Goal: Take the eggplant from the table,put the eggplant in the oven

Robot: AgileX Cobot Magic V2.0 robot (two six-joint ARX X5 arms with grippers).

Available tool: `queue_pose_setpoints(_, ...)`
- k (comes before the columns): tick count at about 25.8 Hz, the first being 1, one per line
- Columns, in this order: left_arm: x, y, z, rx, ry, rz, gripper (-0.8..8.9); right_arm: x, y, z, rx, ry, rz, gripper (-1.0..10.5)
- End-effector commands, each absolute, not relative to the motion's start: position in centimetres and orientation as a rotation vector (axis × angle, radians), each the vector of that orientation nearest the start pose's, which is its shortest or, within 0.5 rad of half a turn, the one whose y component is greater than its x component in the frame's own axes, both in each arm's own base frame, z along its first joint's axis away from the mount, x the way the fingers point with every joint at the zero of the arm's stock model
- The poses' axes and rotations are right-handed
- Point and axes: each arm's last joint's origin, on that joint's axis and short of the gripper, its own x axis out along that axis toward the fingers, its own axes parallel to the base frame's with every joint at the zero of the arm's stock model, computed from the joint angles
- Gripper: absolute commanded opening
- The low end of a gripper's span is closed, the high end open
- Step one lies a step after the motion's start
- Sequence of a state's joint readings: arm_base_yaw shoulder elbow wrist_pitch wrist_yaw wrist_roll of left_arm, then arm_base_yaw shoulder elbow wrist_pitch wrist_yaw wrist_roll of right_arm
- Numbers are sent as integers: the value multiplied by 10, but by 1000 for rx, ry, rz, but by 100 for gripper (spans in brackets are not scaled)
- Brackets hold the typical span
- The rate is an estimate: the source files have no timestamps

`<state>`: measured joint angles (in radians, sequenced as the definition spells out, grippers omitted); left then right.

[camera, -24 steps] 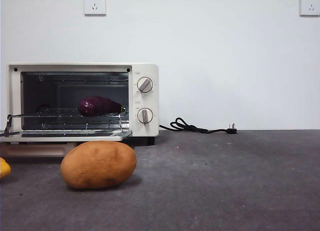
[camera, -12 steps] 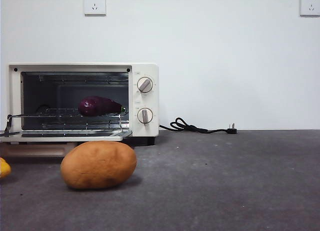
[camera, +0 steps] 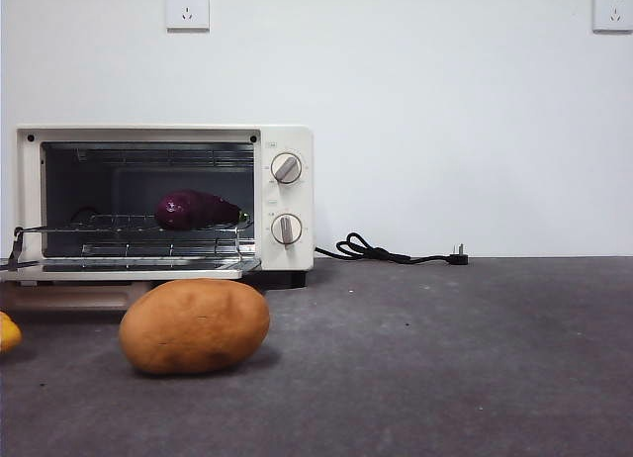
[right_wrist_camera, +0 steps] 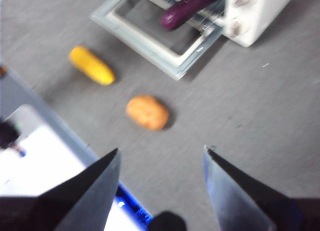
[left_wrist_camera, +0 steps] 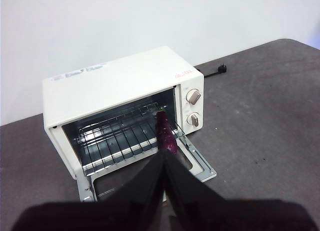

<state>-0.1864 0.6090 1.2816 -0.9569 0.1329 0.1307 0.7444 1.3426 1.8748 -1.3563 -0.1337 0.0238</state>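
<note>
Resting on the wire rack (camera: 148, 223) inside the small cream-white toaster oven (camera: 287, 195), the long glossy dark-purple eggplant (camera: 196, 210) lies lengthwise near the rack's right side, beside the knob panel, its blunt end towards the open door (left_wrist_camera: 150, 173). Judged from this, placement looks complete, and the remaining hazards are minor. The rounded body could roll on the thin wires if the oven is jolted. In the left wrist view its near end reaches the rack's front edge, so a closing door might catch it; the exact clearance cannot be told. The skin appears smooth, shiny and slightly wrinkled, likely slippery if regripped. The left gripper (left_wrist_camera: 164, 191) is raised and well back from the oven, jaws pressed together with nothing between them. The right gripper (right_wrist_camera: 161, 186) hangs high over the dark grey matte table (camera: 475, 358), jaws spread wide and empty. A round tan-brown potato (camera: 195, 325) and a yellow oblong object (right_wrist_camera: 91, 65) lie on the table near the door; either could obstruct an arm reaching in.
</note>
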Motion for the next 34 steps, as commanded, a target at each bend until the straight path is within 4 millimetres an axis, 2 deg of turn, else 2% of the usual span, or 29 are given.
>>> queue_pose_setpoints(1, 51, -14, 425, 149, 273, -337, -6, 145, 142, 466, -239, 834, 896, 203)
queue_pose_setpoints(4, 52, -14, 425, 150, 279, -336, -6, 145, 143, 466, -251, 828, 927, 11)
queue_pose_setpoints(5, 52, -14, 425, 150, 280, -336, -6, 144, 143, 466, -255, 825, 932, -20)
queue_pose_setpoints(10, 56, -12, 421, 198, 325, -255, -6, 144, 143, 466, -253, 825, 940, -11)
queue_pose_setpoints(15, 75, -14, 416, 224, 413, -217, -6, 144, 143, 466, -253, 825, 940, -11)
queue_pose_setpoints(21, 114, -14, 408, 217, 516, -185, -6, 141, 142, 467, -237, 824, 977, -11)
queue_pose_setpoints(24, 140, -9, 404, 164, 548, -167, -6, 136, 137, 471, -237, 802, 993, -11)
queue_pose_setpoints(28, 177, 9, 395, 19, 580, -215, -6, 128, 129, 476, -232, 770, 994, -11)
queue_pose_setpoints(34, 217, 42, 367, -107, 699, -221, -6, 112, 114, 485, -219, 709, 997, -11)
